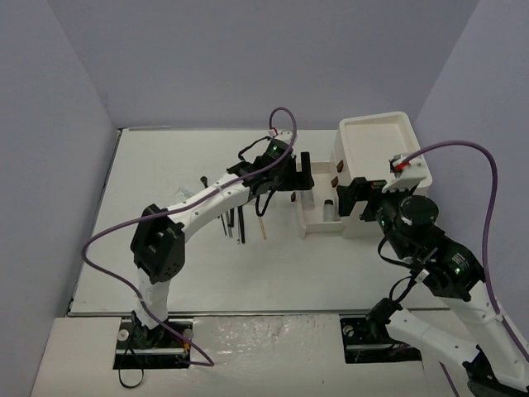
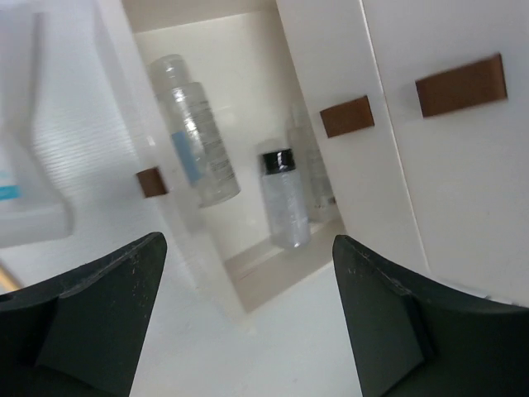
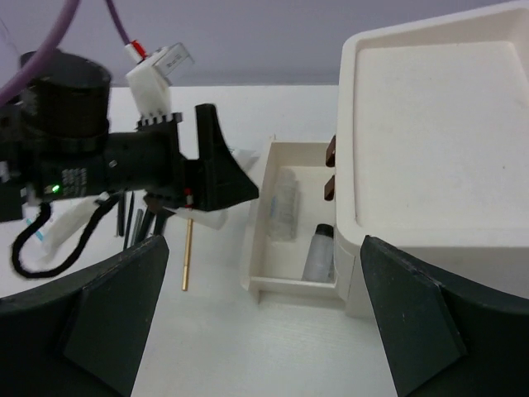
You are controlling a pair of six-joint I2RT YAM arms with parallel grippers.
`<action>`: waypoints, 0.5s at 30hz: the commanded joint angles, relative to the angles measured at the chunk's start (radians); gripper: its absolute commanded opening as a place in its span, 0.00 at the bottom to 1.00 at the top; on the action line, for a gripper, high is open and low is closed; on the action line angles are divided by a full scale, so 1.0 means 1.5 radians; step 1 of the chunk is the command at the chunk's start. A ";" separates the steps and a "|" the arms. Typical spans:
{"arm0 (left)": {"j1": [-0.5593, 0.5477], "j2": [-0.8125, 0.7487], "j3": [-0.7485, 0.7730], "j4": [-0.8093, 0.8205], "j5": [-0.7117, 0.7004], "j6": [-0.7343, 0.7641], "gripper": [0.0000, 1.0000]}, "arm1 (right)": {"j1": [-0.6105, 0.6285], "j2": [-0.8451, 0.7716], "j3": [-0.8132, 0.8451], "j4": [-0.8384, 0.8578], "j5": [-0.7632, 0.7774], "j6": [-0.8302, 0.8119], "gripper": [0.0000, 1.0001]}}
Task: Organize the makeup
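The makeup shows in parts. A clear bottle (image 2: 194, 132) leans inside the open drawer (image 1: 318, 222), and a black-capped clear bottle (image 2: 283, 203) stands beside it. My left gripper (image 2: 248, 248) hovers open just in front of that drawer with nothing between its fingers; from above the left gripper (image 1: 299, 172) sits at the drawer's far left. Thin black sticks (image 1: 234, 223) and a gold stick (image 1: 262, 225) lie on the table left of the drawer. A white packet with blue print (image 2: 25, 194) lies at the left edge. My right gripper (image 3: 264, 248) is open and empty just right of the drawer.
The big white box (image 1: 380, 153) with brown knobs (image 2: 460, 84) stands at the back right, its tray-like top bare. Both bottles (image 3: 285, 203) and the gold stick (image 3: 188, 252) show in the right wrist view. Grey walls close the table on three sides.
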 commanded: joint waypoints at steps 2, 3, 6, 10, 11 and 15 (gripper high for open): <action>0.013 -0.140 -0.094 0.051 -0.044 0.171 0.79 | -0.042 0.143 0.116 0.021 0.037 -0.048 0.99; 0.017 -0.155 -0.120 0.060 -0.043 0.189 0.79 | -0.079 0.167 0.140 0.021 0.001 -0.052 0.99; 0.036 -0.195 -0.203 0.103 -0.018 0.223 0.86 | -0.218 0.231 0.211 0.021 -0.103 -0.059 0.98; 0.084 -0.221 -0.292 0.187 0.081 0.246 0.92 | -0.387 0.312 0.290 0.006 -0.235 -0.057 0.98; 0.098 -0.221 -0.306 0.224 0.126 0.250 0.92 | -0.421 0.332 0.302 0.003 -0.292 -0.049 0.97; 0.133 -0.209 -0.347 0.296 0.194 0.301 0.97 | -0.541 0.362 0.318 -0.006 -0.366 -0.024 0.97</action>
